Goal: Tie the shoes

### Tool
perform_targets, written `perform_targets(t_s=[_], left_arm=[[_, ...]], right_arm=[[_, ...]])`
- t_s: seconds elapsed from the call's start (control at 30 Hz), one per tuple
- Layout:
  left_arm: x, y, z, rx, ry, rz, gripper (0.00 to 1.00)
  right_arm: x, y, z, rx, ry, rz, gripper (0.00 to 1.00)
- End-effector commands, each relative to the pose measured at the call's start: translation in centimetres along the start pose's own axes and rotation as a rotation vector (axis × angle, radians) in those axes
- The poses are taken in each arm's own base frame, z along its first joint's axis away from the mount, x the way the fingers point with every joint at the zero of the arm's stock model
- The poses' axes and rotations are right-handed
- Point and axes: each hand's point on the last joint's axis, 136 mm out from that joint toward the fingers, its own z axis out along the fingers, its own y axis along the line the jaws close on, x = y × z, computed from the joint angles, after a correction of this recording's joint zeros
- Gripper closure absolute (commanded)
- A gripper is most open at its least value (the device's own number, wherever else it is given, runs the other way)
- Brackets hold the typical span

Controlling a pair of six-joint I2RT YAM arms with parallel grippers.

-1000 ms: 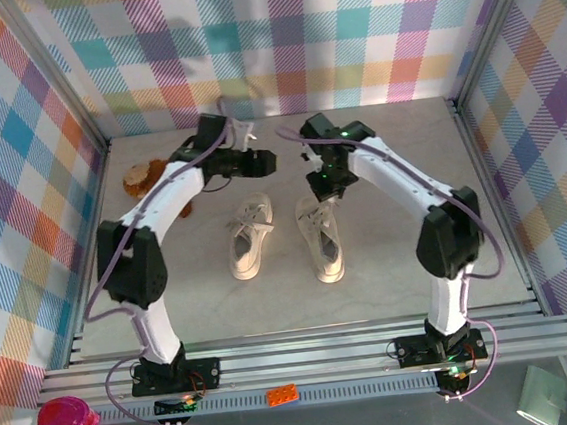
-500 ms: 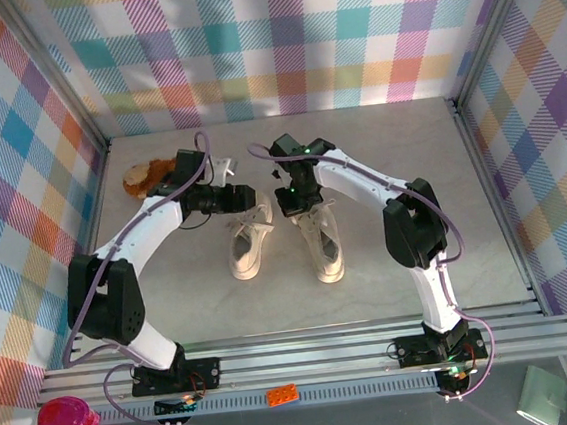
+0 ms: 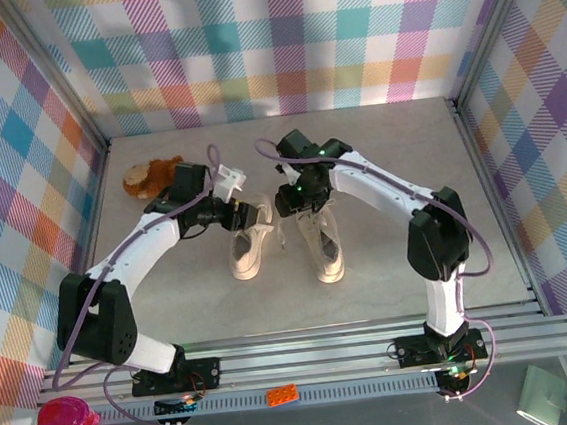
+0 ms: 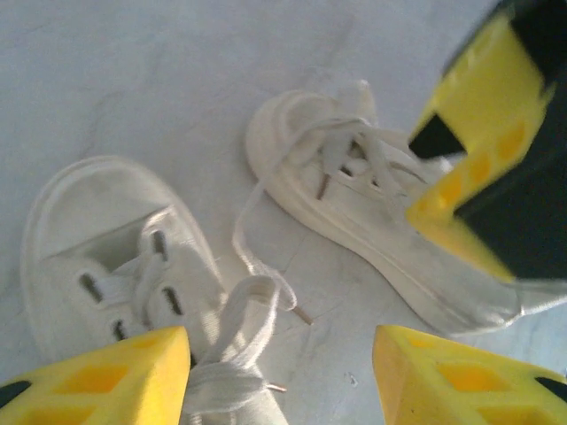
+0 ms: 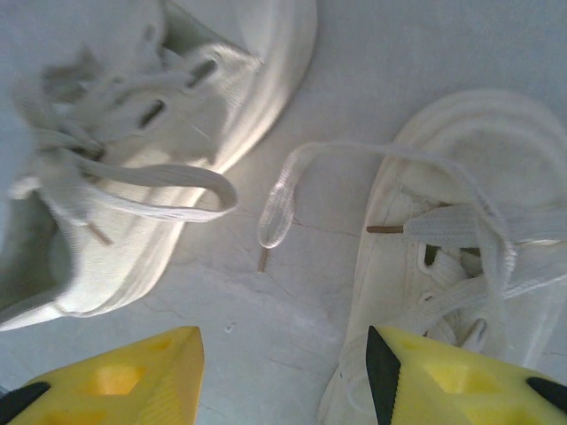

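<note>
The shoes lie side by side in the middle of the table. The left shoe and the right shoe are near each other but do not touch. The left shoe's lace is tied in a bow, the right shoe's is loose, and one loop lies on the table in the gap between the two shoes.

I see three risks. The lace ends of both shoes come close together in that gap, so a jaw may close on the wrong lace, or take canvas together with the lace. Nothing holds the shoes down, so I think a pull on a lace may drag the whole shoe. The two grippers are also very near each other over the far ends of the shoes, so their fingers may collide.

The left gripper has its jaws wide apart. A bunch of lace lies just beside one finger, but I cannot tell if it touches. The right gripper also has its jaws apart and holds nothing, with part of the right shoe under it.

Farther back, a plush toy lies well apart.
</note>
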Motion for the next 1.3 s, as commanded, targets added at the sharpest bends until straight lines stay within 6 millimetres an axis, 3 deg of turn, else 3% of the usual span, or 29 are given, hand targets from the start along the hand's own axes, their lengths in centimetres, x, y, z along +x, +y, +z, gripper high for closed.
perform_targets(t_s=[0.0, 0.13, 0.3, 0.43, 0.6, 0.77, 1.07, 1.27], left_arm=[[0.9, -2.9, 0.5, 0.043, 0.05, 0.401, 0.39], [2.1, -3.6, 2.2, -0.018, 0.194, 0.688, 0.39], [2.9, -3.3, 5.3, -0.078, 0.308, 0.963, 0.37], [4.0, -1.8, 7.7, -0.104, 0.431, 1.121, 0.36], [4.9, 0.5, 9.8, -0.138, 0.535, 1.296, 0.37], [5.1, 1.4, 11.6, -0.121, 0.569, 1.407, 0.37], [7.1, 1.0, 12.6, -0.002, 0.609, 1.45, 0.53], [9.9, 0.8, 12.9, 0.101, 0.656, 1.441, 0.47]], right_arm=[[-0.1, -1.0, -1.5, -0.028, -0.037, 0.016, 0.48], [1.2, -3.3, -1.5, -0.054, -0.04, 0.098, 0.48], [4.3, -5.4, -1.2, -0.079, -0.028, 0.179, 0.47], [6.9, -7.0, -0.7, -0.077, -0.008, 0.226, 0.47], [8.6, -9.4, -1.0, -0.068, -0.029, 0.276, 0.46], [9.7, -11.3, -1.8, -0.054, -0.056, 0.286, 0.46], [11.4, -13.2, -2.9, -0.031, -0.074, 0.293, 0.46], [11.8, -13.8, -3.3, -0.027, -0.087, 0.293, 0.46]])
